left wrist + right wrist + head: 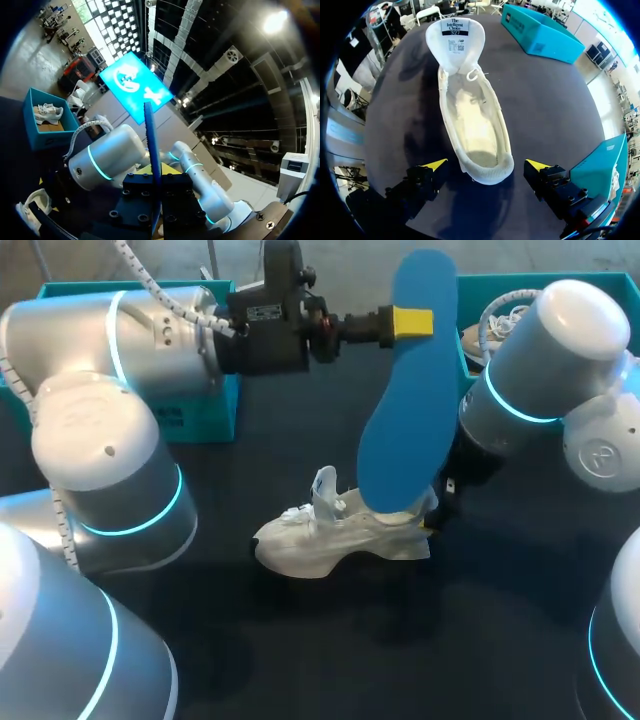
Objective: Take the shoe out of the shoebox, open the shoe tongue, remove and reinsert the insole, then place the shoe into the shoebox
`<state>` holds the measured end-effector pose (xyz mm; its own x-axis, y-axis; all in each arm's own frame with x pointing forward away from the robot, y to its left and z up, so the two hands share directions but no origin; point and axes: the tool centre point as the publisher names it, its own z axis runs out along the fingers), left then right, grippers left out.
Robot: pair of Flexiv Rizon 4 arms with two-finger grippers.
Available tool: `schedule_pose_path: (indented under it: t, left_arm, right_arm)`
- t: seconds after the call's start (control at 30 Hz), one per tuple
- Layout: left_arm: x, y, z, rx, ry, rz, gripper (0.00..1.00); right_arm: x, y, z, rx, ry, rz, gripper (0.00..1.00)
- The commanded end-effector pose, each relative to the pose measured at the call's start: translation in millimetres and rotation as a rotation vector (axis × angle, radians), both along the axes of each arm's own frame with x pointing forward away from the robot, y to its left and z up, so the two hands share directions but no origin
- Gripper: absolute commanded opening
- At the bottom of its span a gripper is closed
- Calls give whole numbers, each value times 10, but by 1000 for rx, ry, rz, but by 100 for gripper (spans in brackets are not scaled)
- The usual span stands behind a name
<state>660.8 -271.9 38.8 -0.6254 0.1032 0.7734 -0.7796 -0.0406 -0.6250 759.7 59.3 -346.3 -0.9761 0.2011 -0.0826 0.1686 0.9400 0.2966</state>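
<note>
The insole rises above the shoe; the left shoebox and right shoebox lie behind.

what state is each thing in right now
insole: out of the shoe, held above it
left gripper: shut on insole
shoe: on the table, no insole inside
tongue: pulled open
right gripper: open, either side of the shoe
box: open, second shoe inside
</note>
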Motion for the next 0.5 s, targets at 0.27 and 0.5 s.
schedule_pose_path:
  t: [0.27,0.5]
  left_arm:
    - [-241,154,86,-15,-3,1,0]
    - [-236,171,66,-3,-10,20,0]
  right_arm:
    - [-9,4,-5,-2,-2,-1,100]
    - [-7,12,6,-9,0,1,100]
